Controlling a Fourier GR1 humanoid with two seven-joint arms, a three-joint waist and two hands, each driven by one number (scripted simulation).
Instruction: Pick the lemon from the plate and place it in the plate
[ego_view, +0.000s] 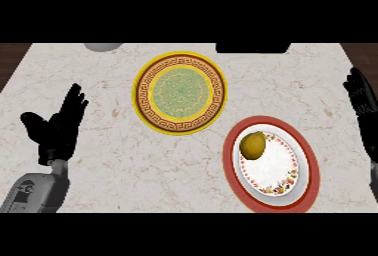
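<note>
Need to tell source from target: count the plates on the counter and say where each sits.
2. The yellow-rimmed plate sits at the counter's upper middle, holding nothing. The red-rimmed plate sits lower right and holds the lemon. None seems hidden.

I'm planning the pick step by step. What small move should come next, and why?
Probably bring the right hand in over the lemon. The lemon lies untouched at the left side of the red-rimmed plate, both hands are open and away from it, and the right hand is the nearer one. The yellow-rimmed plate holds nothing yet.
</note>
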